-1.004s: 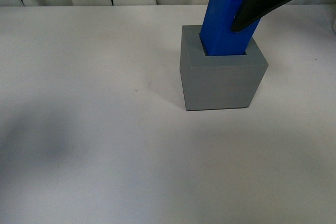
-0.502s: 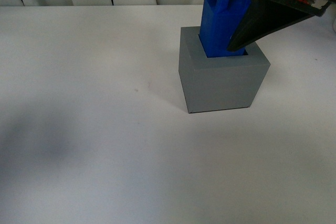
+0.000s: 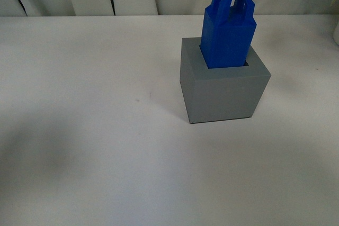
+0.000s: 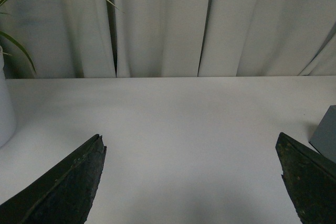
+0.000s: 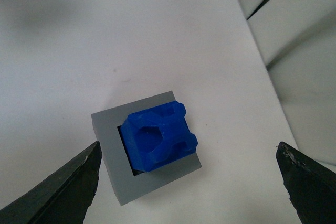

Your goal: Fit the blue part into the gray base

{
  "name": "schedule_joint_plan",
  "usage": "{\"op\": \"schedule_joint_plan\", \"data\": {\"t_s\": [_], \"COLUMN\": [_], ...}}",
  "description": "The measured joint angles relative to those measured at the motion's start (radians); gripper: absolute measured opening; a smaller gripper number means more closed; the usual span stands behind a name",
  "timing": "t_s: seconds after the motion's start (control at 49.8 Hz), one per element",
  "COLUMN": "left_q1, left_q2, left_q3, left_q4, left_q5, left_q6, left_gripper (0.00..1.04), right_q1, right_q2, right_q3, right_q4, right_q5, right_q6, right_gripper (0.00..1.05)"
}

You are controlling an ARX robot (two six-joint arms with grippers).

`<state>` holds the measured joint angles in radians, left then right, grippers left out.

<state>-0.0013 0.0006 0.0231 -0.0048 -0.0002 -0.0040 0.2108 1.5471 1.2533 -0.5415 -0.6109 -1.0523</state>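
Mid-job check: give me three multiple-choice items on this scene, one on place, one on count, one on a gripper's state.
1. Where is the blue part?
A. Lying on the table
B. Standing in the recess of the gray base
C. Held in the air

2. How many blue parts show?
A. One
B. Two
C. Three

3. The right gripper is:
A. shut on the part
B. open, touching nothing
C. shut, empty

Answers:
1 B, its lower end sits inside the recess.
2 A, the front and right wrist views show only one.
3 B, its jaws stand wide apart.
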Motion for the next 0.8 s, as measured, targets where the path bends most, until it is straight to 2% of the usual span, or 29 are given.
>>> {"op": "schedule_joint_plan", "data": {"t_s": [0.1,0.241,0.382,0.442,0.663,0.703,0.743,0.803], "left_q1": [0.000,0.000,0.000,0.000,0.000,0.000,0.000,0.000], "left_q2": [0.000,0.000,0.000,0.000,0.000,0.000,0.000,0.000], "left_q3": [0.000,0.000,0.000,0.000,0.000,0.000,0.000,0.000], "left_q4": [0.000,0.000,0.000,0.000,0.000,0.000,0.000,0.000], "left_q5": [0.000,0.000,0.000,0.000,0.000,0.000,0.000,0.000], "left_q6": [0.000,0.000,0.000,0.000,0.000,0.000,0.000,0.000], "left_gripper": [0.99,0.99,0.99,0.99,0.99,0.99,0.99,0.99], "right_q1": [-0.029,-0.082,-0.146,-0.154,-0.155,-0.142,-0.114,-0.101], "right_q2": [-0.108,-0.290,-0.510,-0.547,-0.547,-0.547,-0.554,-0.568], "right_q3": [-0.148,-0.417,-0.713,-0.754,-0.763,-0.774,-0.818,-0.875], "right_q4": [0.161,0.502,0.803,0.823,0.826,0.861,0.977,1.093], "right_q5": [-0.014,0.016,0.155,0.165,0.165,0.220,0.391,0.556], "right_q6": [0.101,0.362,0.680,0.745,0.797,0.823,0.875,0.937], "right_gripper": [0.97,0.97,0.97,0.97,0.97,0.95,0.89,0.80]}}
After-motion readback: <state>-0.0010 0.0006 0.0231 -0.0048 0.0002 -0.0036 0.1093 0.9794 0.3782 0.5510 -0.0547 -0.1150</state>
